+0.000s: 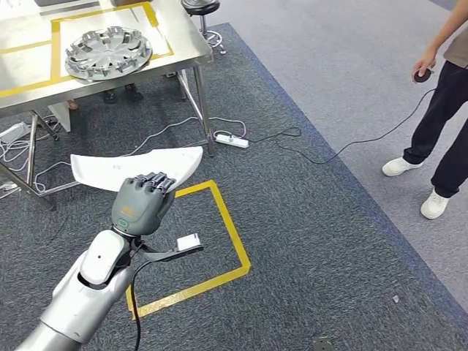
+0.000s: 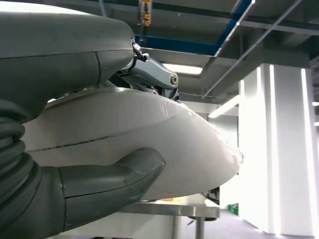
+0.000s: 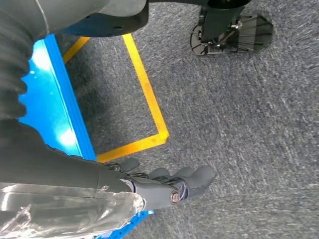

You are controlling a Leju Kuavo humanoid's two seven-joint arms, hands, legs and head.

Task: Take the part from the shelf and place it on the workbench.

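The stainless steel workbench [image 1: 182,36] stands at upper left, its top marked with yellow tape, and carries a silver spoked wheel cover [image 1: 108,52] inside the taped rectangle. White cables and a white power strip [image 1: 232,140] lie on the floor below it.

The left hand [image 1: 142,203] is raised in front of the robot and holds the task's part — a long, curved, white plastic panel [image 1: 135,167] — level in the air, clear of the workbench. Dark fingers [image 1: 154,183] wrap over its upper face; in the left wrist view the thick grey thumb [image 2: 112,181] presses from the opposite face of the panel [image 2: 150,134], so the grasp is closed on it.

The floor is dark grey carpet [image 1: 309,219] with a square of yellow tape [image 1: 235,241] beside the hand; a lighter grey strip runs along the right. A person in dark trousers and white shoes [image 1: 442,139] stands at far right, cut off by the edge, one hand on a small dark wired device [image 1: 423,74].

The right hand [image 3: 169,186] hangs above the carpet, fingers loosely extended and apart, holding nothing — a blue surface [image 3: 53,109] beside it is not identifiable.
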